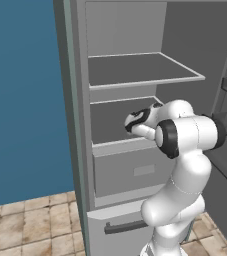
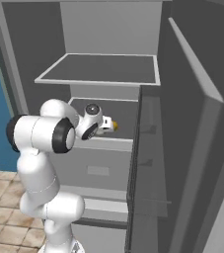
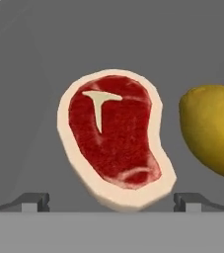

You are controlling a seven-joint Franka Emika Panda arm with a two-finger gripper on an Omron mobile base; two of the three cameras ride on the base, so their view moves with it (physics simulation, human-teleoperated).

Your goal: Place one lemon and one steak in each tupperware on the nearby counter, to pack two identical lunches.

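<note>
Left base view has the big stuff: an open fridge with grey shelves, and the white arm leaning into it, wrist reaching over the middle shelf just above the drawer. Everything below is placed relative to that middle shelf.

From the right base view, the wrist sits right at the front lip of the shelf, with a bit of yellow poking out just past it, so that's the lemon lying on the shelf. The fridge door stands open to the side.

Hand view gets the small things. The steak lies flat on the shelf, red with a pale fat rim and a little T-shaped bone mark, dead centre under the gripper. The lemon sits just beside it, apart from it and cut off by the picture's edge. The fingertips stand wide apart, one on each side of the steak's near end, nothing between them gripped yet.

Looks like the step is picking the steak out of the fridge. Next move probably calls for going down the rest of the way and closing on the slab, keeping clear of the lemon, then carrying it over to a tupperware on the counter.
</note>
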